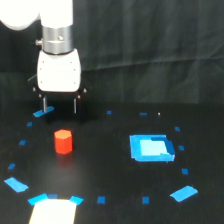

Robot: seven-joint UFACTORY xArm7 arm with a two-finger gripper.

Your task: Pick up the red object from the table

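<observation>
We see the pincer [60,106] spread wide above the red object [63,141], which stands upright on the desk [110,165]; it looks rigid and light, so we'd grip its flat sides.

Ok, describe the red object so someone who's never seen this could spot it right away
On the black table, look below the white gripper at the exterior view's left. The red object stands there, a stubby red-orange block, the only red thing among flat blue marks.
</observation>
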